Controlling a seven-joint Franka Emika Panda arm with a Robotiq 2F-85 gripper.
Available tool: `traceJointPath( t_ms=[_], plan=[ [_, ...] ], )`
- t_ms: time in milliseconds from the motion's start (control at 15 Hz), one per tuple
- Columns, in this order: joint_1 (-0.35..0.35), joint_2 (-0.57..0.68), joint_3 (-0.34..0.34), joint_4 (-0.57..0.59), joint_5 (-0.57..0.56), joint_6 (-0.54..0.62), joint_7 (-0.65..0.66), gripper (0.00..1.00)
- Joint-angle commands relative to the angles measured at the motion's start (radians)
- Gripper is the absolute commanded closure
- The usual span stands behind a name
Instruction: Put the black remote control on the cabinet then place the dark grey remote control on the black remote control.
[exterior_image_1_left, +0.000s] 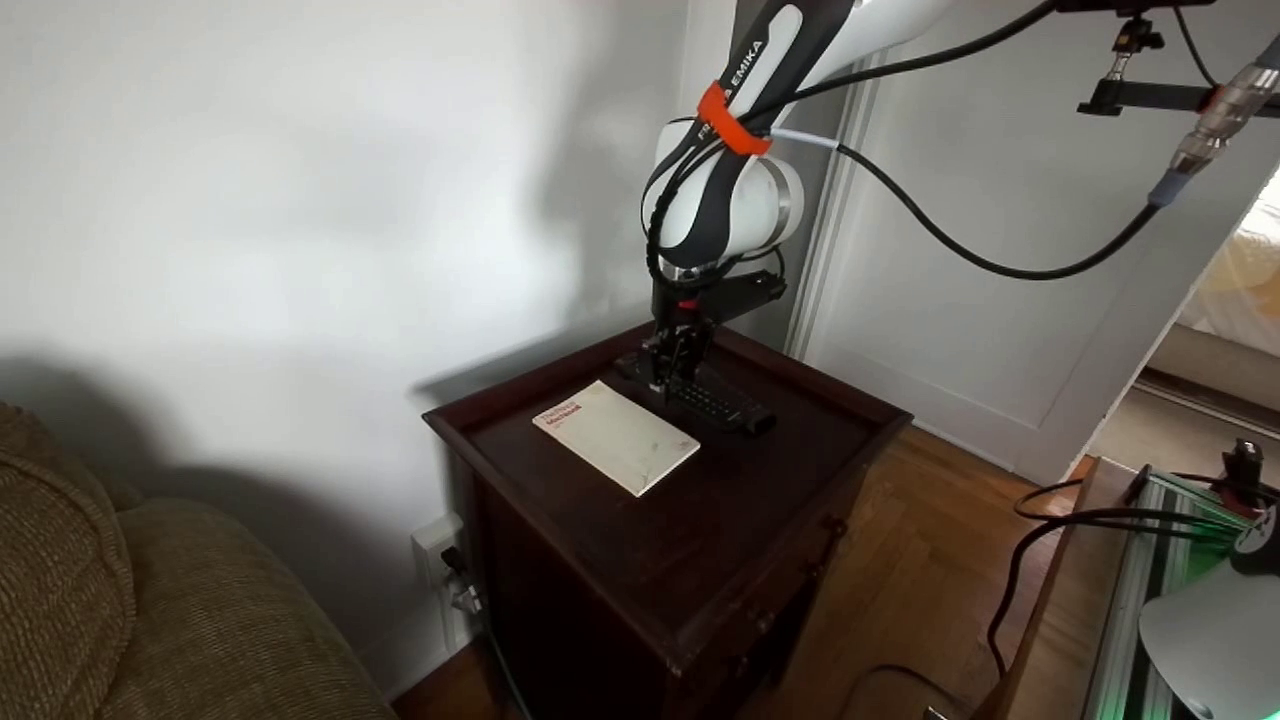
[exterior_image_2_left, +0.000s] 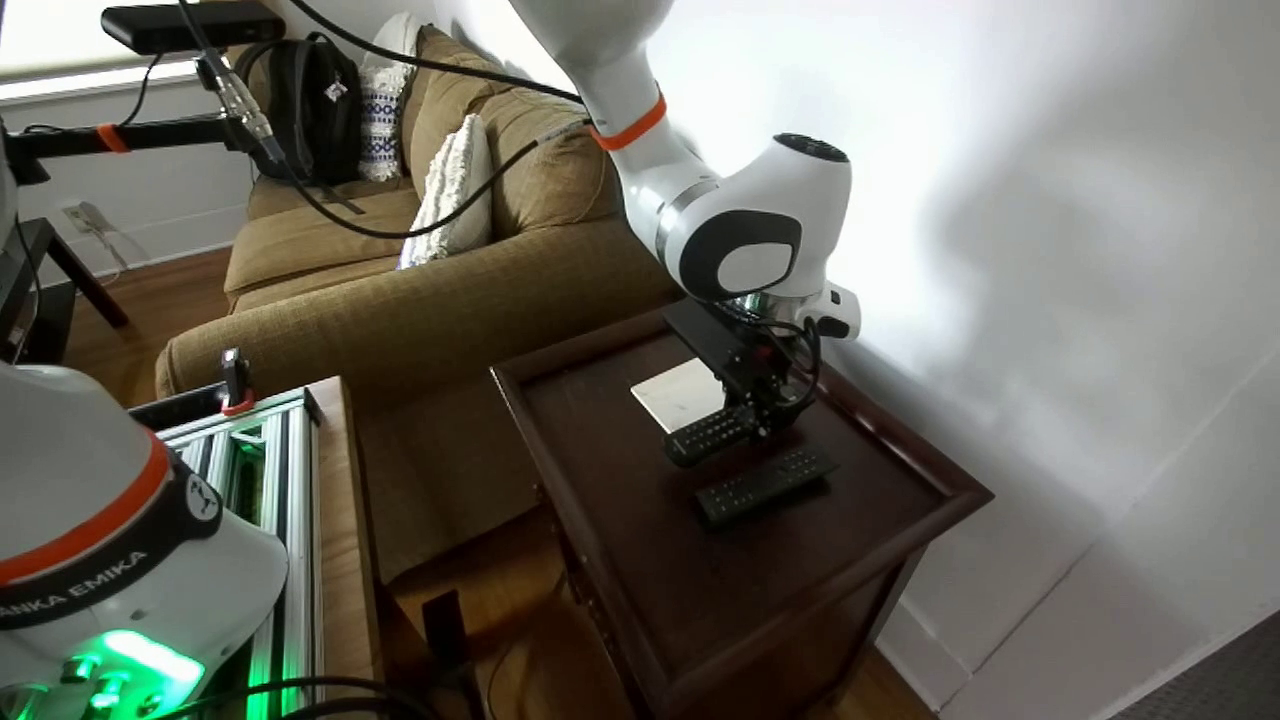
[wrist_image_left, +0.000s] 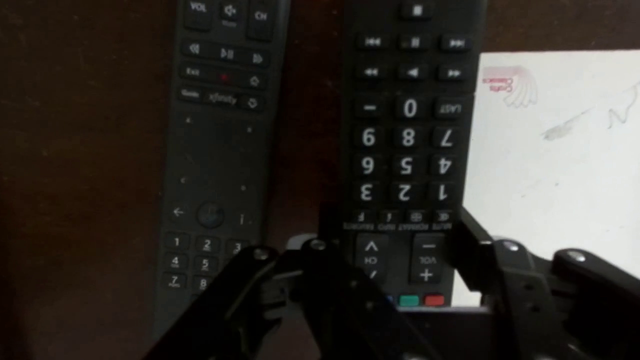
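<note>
The dark reddish-brown cabinet (exterior_image_1_left: 740, 530) (exterior_image_2_left: 690, 600) has a raised-edge top. The black remote control (exterior_image_1_left: 706, 402) (exterior_image_2_left: 708, 437) (wrist_image_left: 407, 150) is between my gripper's fingers. In the wrist view both fingertips are at its long edges, near its coloured keys. My gripper (exterior_image_1_left: 665, 382) (exterior_image_2_left: 768, 428) (wrist_image_left: 400, 245) looks shut on it and seems to hold it a little above the cabinet top. The dark grey remote control (exterior_image_2_left: 765, 487) (wrist_image_left: 220, 145) lies flat on the cabinet, apart from and roughly parallel to the black one. My finger hides part of its lower end in the wrist view.
A white booklet (exterior_image_1_left: 615, 437) (exterior_image_2_left: 682, 393) (wrist_image_left: 555, 165) lies on the cabinet beside the black remote, which overlaps its edge in the wrist view. A white wall (exterior_image_1_left: 300, 250) stands behind the cabinet. A tan sofa (exterior_image_1_left: 220, 610) (exterior_image_2_left: 480, 310) stands beside it.
</note>
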Motion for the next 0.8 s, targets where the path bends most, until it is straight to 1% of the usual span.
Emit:
traceJointPath(
  t_ms=[0,467,533,600,733],
  plan=[
    [0.0,0.046,-0.004,0.051,-0.001,-0.026,0.02,0.7],
    [-0.001,0.077,-0.008,0.073,-0.003,-0.033,0.024,0.7],
    [-0.005,0.075,-0.005,0.073,0.0,-0.036,0.021,0.2],
    [-0.009,0.07,0.0,0.072,0.004,-0.039,0.017,0.19],
    [-0.015,0.052,0.006,0.062,0.009,-0.032,0.014,0.07]
  ],
)
